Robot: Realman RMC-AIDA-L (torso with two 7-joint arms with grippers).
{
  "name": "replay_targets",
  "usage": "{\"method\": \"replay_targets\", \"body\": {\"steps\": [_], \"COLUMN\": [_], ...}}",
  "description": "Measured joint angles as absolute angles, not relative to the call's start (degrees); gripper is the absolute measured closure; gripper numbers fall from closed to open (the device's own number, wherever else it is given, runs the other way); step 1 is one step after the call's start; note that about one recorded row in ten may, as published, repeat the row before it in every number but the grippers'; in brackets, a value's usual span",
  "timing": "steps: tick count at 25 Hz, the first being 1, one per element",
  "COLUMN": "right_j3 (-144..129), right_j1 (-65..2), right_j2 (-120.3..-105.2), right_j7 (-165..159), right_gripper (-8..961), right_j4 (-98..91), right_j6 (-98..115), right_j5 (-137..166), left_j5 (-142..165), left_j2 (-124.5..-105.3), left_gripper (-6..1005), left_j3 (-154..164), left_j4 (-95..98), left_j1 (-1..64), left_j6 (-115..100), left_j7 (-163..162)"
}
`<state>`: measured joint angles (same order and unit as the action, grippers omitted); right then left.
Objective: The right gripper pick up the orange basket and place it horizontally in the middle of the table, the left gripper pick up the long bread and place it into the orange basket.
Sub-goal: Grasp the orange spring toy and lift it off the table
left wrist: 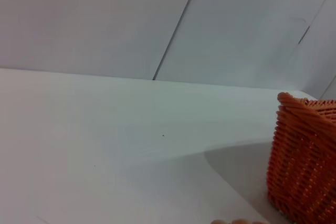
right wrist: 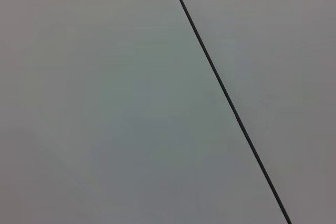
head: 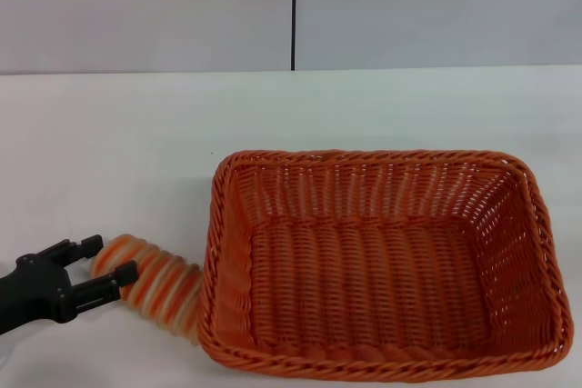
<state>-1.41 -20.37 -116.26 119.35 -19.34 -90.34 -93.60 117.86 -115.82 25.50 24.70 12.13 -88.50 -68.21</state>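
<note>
The orange basket (head: 382, 270) lies lengthwise on the white table (head: 136, 134), right of centre, open side up; one of its corners (left wrist: 304, 161) shows in the left wrist view. The long bread (head: 155, 283), striped orange and cream, lies on the table against the basket's left wall. My left gripper (head: 109, 258) is at the lower left, open, with one finger (head: 91, 244) on each side of the bread's near end. The right gripper is out of view.
A grey wall with a dark vertical seam (head: 294, 11) stands behind the table. The right wrist view holds only that wall and its seam (right wrist: 226, 98). Bare white tabletop stretches behind and to the left of the basket.
</note>
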Motion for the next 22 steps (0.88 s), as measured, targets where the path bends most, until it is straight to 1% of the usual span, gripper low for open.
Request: {"method": "replay_targets", "body": {"steps": [12, 18, 20, 22], "right_j3": [-1.4, -1.4, -1.4, -1.41], "right_j1": [-19.98, -19.77, -19.77, -19.76], "right_j2": [-116.47, -116.56, -116.56, -116.56], "right_j7": [119.35, 119.35, 119.35, 119.35], "right_gripper": [679, 679, 679, 679], "right_j4": [-19.33, -19.33, -19.34, -19.33], "right_j6": [-90.35, -90.35, -90.32, -90.31], "right_j5": [-93.6, -93.6, -93.6, -93.6], "left_j5": [117.72, 117.32, 117.31, 117.3], "left_j2": [-115.84, -115.82, -115.85, -115.86], "left_gripper": [173, 359, 407, 427], "left_j3": [25.78, 25.28, 25.01, 25.0], "left_j4": [24.7, 24.72, 24.72, 24.73], "left_j1": [12.06, 11.66, 11.61, 11.61], "left_j6": [-88.43, -88.61, -88.61, -88.62], "left_j7": [-69.2, -68.42, -67.97, -67.78]}}
